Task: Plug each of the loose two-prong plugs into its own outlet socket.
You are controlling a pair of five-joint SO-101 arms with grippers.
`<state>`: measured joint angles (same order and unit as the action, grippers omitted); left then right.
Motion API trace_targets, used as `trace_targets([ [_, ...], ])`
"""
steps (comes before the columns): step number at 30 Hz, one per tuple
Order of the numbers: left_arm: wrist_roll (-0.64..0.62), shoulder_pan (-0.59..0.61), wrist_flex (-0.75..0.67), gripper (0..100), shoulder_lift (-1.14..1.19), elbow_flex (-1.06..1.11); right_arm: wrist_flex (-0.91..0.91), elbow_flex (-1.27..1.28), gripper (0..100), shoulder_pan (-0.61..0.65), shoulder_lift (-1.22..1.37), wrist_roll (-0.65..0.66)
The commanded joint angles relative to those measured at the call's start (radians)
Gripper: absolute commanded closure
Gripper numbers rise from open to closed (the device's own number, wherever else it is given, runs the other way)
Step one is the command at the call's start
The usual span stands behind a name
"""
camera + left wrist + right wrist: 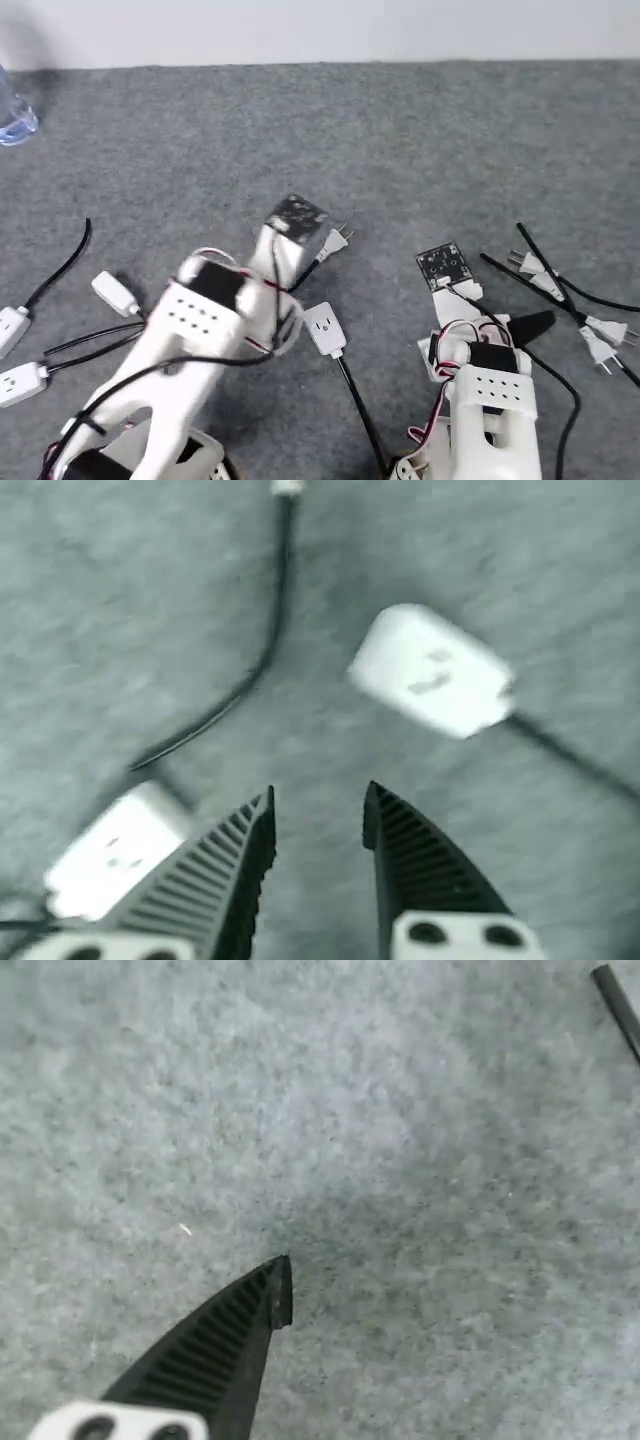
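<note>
Currently looking down past the left fingers (235,870), parted by a narrow gap and empty, above the grey bench (120,600). Beyond their tips, finding a first socket (430,670) off to one side and a second socket (115,850) showing just past one finger, with a thin black cord (262,650) curving between the two. Turning to the high view, spotting a two-prong plug (335,241) lying just beside the wrist of the left arm (190,320), prongs pointing away from it. Nearby, seeing a middle socket (325,329) face up between that arm and the right arm (495,395). Farther left, noting an edge socket (10,328) and a lower socket (22,383), both face up. As for the right fingers (235,1335), judging them spread wide: one black finger over grey bench in the wrist view, the other jutting sideways in the high view. Off to that arm's right, finding an inner plug (530,264), a second plug (545,286), an outer plug (611,328) and a lowest plug (598,351), all well apart from every socket. Unclear whether the wrist-view sockets match those seen from above.
</note>
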<state>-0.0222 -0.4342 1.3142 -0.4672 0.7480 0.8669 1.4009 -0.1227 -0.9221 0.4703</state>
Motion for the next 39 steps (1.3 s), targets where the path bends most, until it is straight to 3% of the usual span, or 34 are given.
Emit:
trace_targets([
  [1, -0.269, -0.086, -0.081, 86, -0.018, -0.033, -0.021, -0.006, 36.1, -0.016, -0.018, -0.008],
  [5, -0.454, -0.098, -0.275, 86, -0.018, 0.059, -0.021, -0.005, 36.1, -0.018, -0.018, -0.008],
  [14, -0.588, -0.199, -0.732, 86, -0.02, 0.38, -0.031, 0.0, 36.1, -0.018, -0.018, 0.032],
  [19, -0.687, -0.218, -0.712, 85, -0.025, 0.39, -0.033, 0.002, 36.1, -0.018, -0.018, 0.032],
  [26, -0.741, -0.216, -0.519, 63, -0.026, 0.321, -0.033, 0.002, 36.1, -0.018, -0.018, 0.034],
  [39, -0.729, -0.064, -0.595, 62, -0.015, 0.325, -0.033, 0.015, 36.1, -0.018, -0.027, 0.034],
])
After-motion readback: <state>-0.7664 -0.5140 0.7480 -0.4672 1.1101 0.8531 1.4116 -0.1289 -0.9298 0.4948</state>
